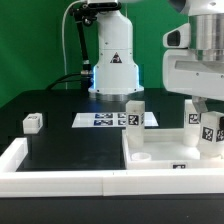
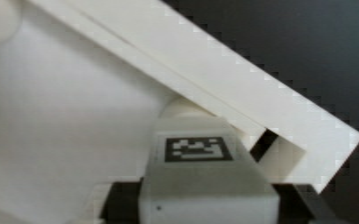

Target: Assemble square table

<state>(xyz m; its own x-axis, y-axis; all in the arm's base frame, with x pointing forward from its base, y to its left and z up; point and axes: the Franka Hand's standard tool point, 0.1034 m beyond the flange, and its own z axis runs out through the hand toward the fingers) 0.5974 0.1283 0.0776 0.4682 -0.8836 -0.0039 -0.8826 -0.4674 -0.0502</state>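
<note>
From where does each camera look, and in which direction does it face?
Exterior view: off the arm, looking over the white rail toward the arm's base; shows base and gripper.
Wrist view: on the wrist, looking down at the held leg and tabletop; dark fingers flank the leg.
Shared: that leg, the tabletop.

The slab (image 1: 160,152) lies at the exterior view's right, behind the rail (image 1: 60,182). A leg (image 1: 134,113) stands at its far left corner, the marker board (image 1: 90,119) beside it, a second leg (image 1: 32,123) farther right.
</note>
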